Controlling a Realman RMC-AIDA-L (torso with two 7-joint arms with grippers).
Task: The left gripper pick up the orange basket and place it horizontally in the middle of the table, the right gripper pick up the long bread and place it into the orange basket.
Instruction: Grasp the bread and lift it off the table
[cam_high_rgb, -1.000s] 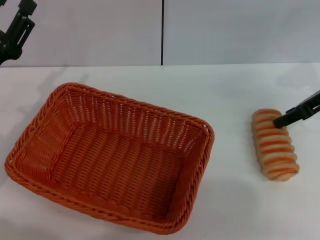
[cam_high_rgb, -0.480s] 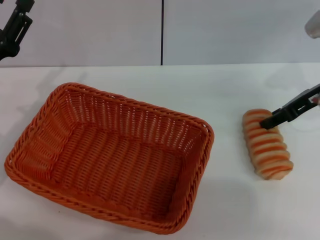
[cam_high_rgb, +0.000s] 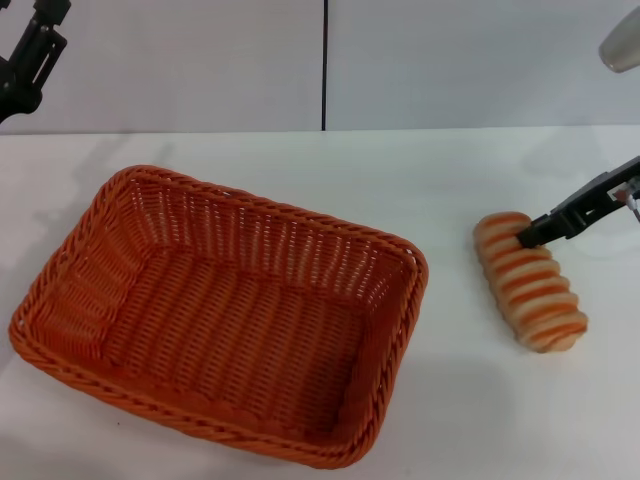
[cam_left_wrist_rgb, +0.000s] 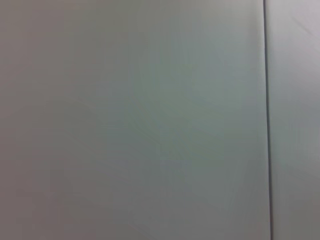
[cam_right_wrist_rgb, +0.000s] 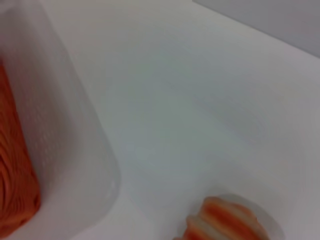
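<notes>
From the head camera I am seeing the basket (cam_high_rgb: 225, 315) sitting on the table (cam_high_rgb: 460, 170), taking up the left and middle of the surface, its long side running slightly askew from far-left to near-right. Its near rim is reaching almost to the lower edge of my view. Nothing is lying inside it; I am looking straight at bare weave.

The bread (cam_high_rgb: 528, 282) is lying to the right of the basket, well apart from it, with a band of open white table between them. Its striped top is facing up and its length is running from far-left to near-right.

The right gripper (cam_high_rgb: 535, 231) is coming in from the right edge, its black tip touching the far end of the bread. I cannot tell whether its fingers are spread or pinched on the loaf; only a single dark bar is showing. The left gripper (cam_high_rgb: 22, 70) is hanging up in the far left corner, above the table's back edge and away from the basket; its claw is cut by the frame, so I cannot tell its state either.

Behind the table a pale wall (cam_high_rgb: 450, 60) with a dark vertical seam (cam_high_rgb: 324, 65) is closing off the far side.

The left wrist camera is giving me only wall (cam_left_wrist_rgb: 130, 120) and that seam (cam_left_wrist_rgb: 267, 120).

The right wrist camera is showing white table (cam_right_wrist_rgb: 190, 100), one end of the bread (cam_right_wrist_rgb: 225, 220) and a strip of basket (cam_right_wrist_rgb: 15, 180) at the frame's edge, with broad open surface between them.
</notes>
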